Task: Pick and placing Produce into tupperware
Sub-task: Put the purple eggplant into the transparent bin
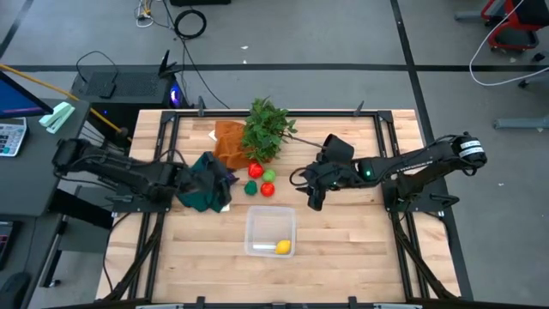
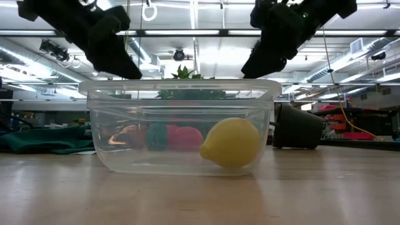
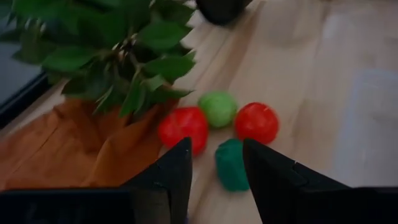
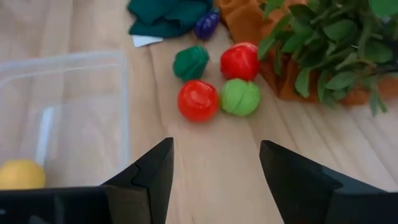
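The clear tub sits at the table's middle near side, with the yellow produce on its floor, also seen in the low view. Two red, a light green and a dark green piece lie clustered on the wood beyond the tub. A purple one rests against the dark green cloth. My left gripper hovers open, left of the cluster, with the dark green piece ahead of its fingers. My right gripper hovers open, right of the cluster.
A leafy plant with its black pot on its side lies at the far middle. An orange cloth spreads beside it, and a dark green cloth lies under my left arm. Bare wood lies to both sides of the tub.
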